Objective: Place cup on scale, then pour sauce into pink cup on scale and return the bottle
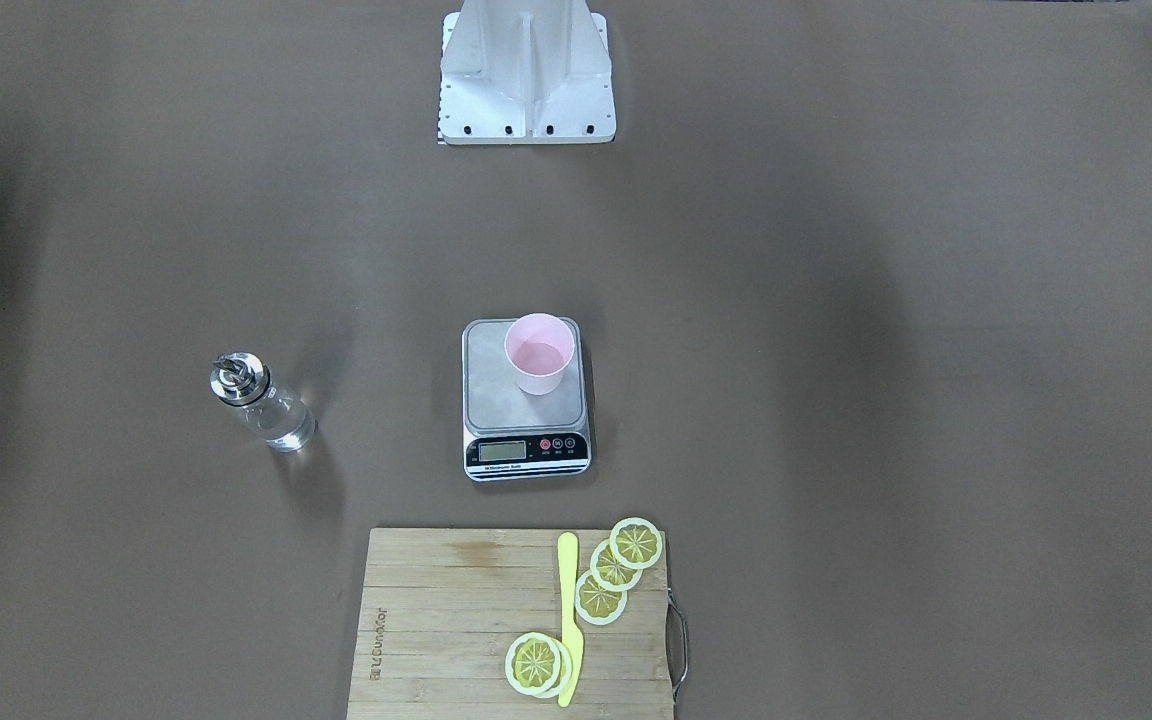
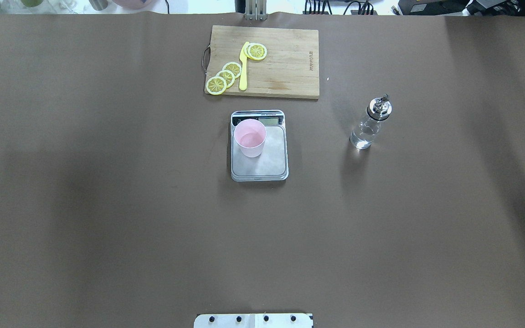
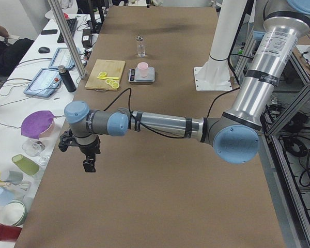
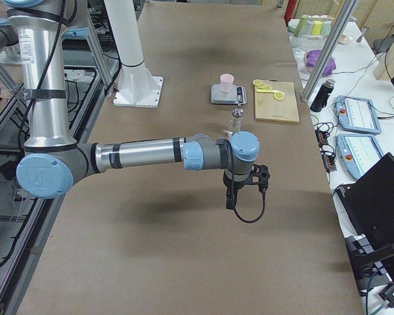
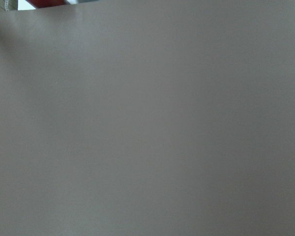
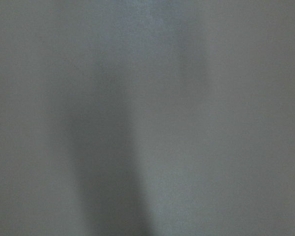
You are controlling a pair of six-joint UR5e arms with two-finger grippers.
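Brown table [image 2: 107,205] | cup [image 2: 250,138] on scale [image 2: 267,159] — board [image 2: 285,59] logo illegible

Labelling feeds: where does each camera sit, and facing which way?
Front-facing: across table, facing base; no arms.
Overhead: behind base, looking down; its edge shows.
Left: table's end, looking along; left gripper near.
Right: opposite end, looking along; right gripper near.
Left wrist: bare table.
Right wrist: bare table.
Exterior views share cup on scale.
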